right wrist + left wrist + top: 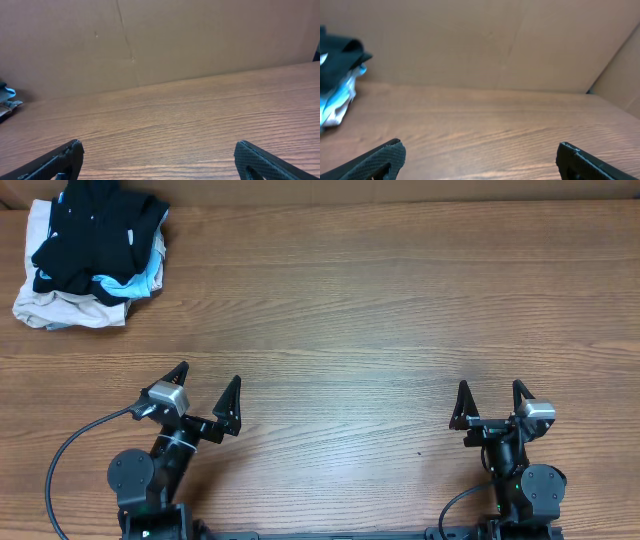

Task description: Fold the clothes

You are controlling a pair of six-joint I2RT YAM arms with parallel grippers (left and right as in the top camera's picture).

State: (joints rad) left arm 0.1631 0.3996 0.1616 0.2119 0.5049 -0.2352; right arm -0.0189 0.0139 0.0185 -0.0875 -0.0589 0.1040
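Note:
The black T-shirt (90, 230) lies crumpled on top of a pile at the table's far left corner. It also shows at the left edge of the left wrist view (337, 52). My left gripper (207, 387) is open and empty near the front left, far from the pile; in its own view the jaws (479, 152) are spread wide over bare wood. My right gripper (492, 392) is open and empty at the front right, its jaws (159, 150) wide apart over bare wood.
Under the black shirt lie a light blue shirt (140, 280) and a beige garment (55, 310). A brown cardboard wall (495, 40) stands behind the wooden table (380, 310). A black cable (70, 450) loops beside the left arm's base.

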